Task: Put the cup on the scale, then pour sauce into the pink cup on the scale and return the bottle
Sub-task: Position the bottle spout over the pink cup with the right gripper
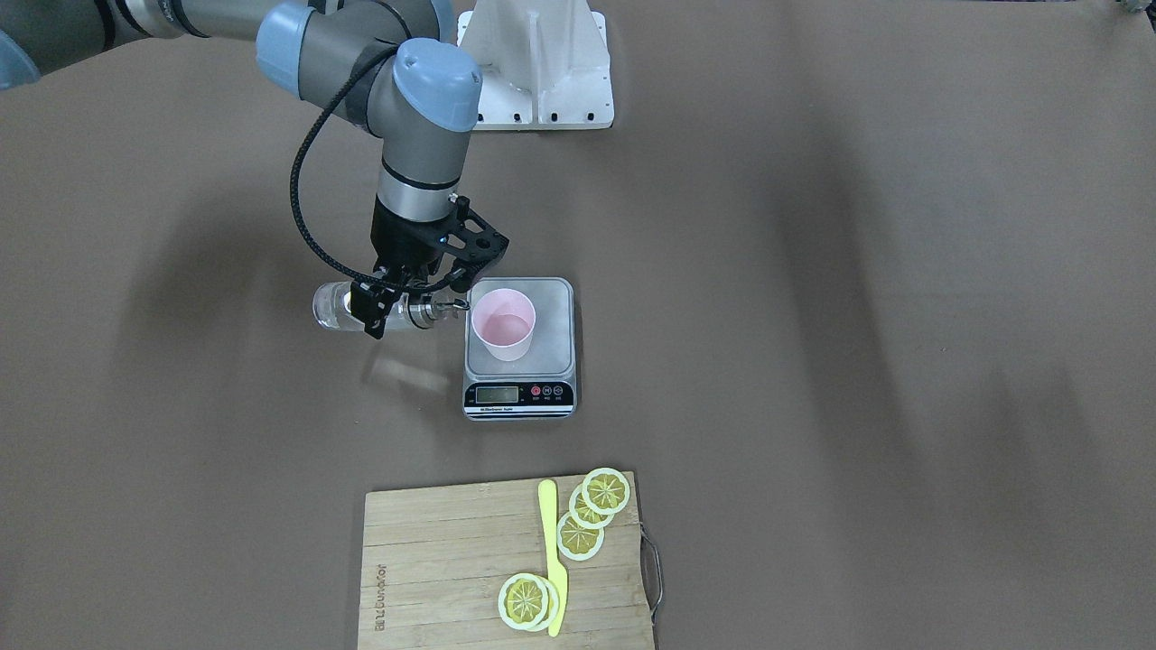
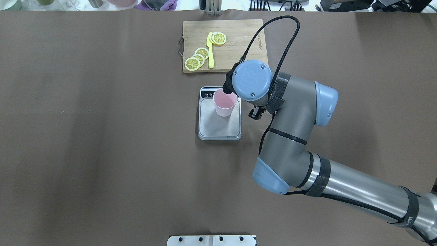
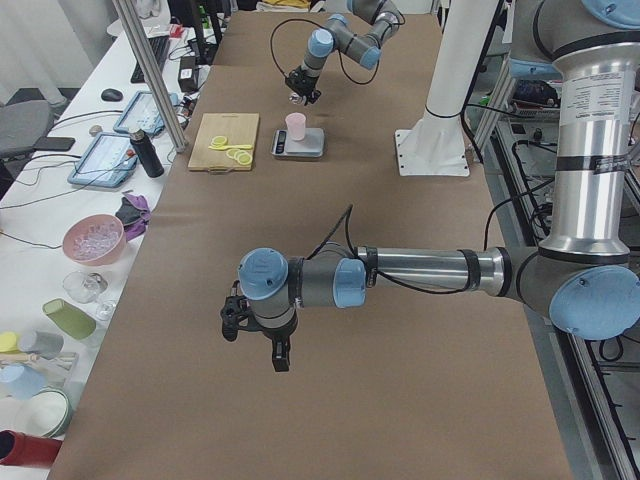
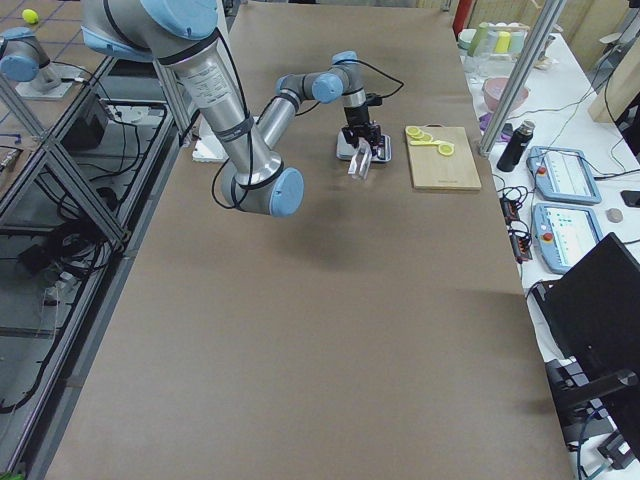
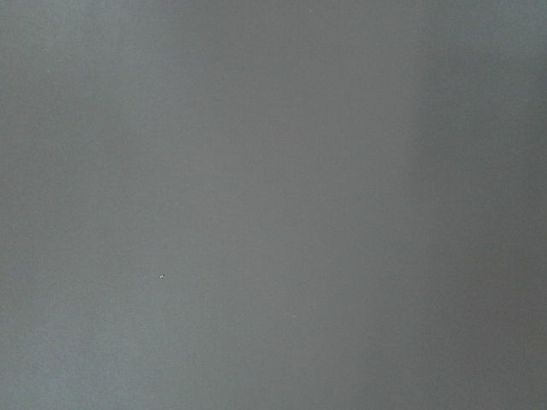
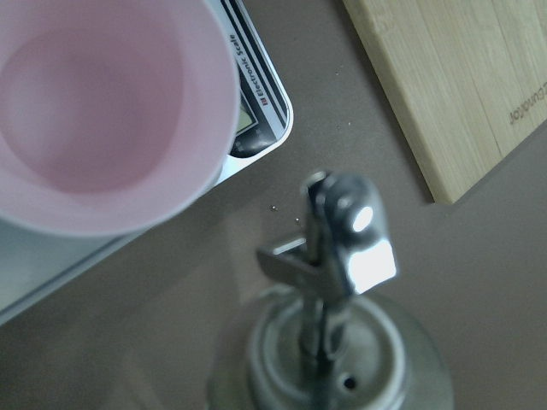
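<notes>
The pink cup (image 1: pixel 503 323) stands upright on the scale (image 1: pixel 553 302), toward its display end. My right gripper (image 1: pixel 390 305) is shut on the clear glass bottle (image 1: pixel 336 307), which lies nearly level beside the scale. Its silver spout (image 6: pixel 342 239) ends just short of the cup's rim (image 6: pixel 224 102), over bare table. No stream of sauce shows, and I cannot tell whether any lies in the cup (image 2: pixel 224 102). In the overhead view the wrist hides gripper and bottle. My left gripper (image 3: pixel 255 335) hangs low over the table far from the scale; open or shut, I cannot tell.
A wooden cutting board (image 1: pixel 433 560) holds several lemon slices (image 1: pixel 591 510) and a yellow knife (image 1: pixel 553 560), just beyond the scale's display end. The white arm mount (image 1: pixel 537 72) stands at the robot side. Bowls, cups and tablets crowd the side desk (image 3: pixel 95 240).
</notes>
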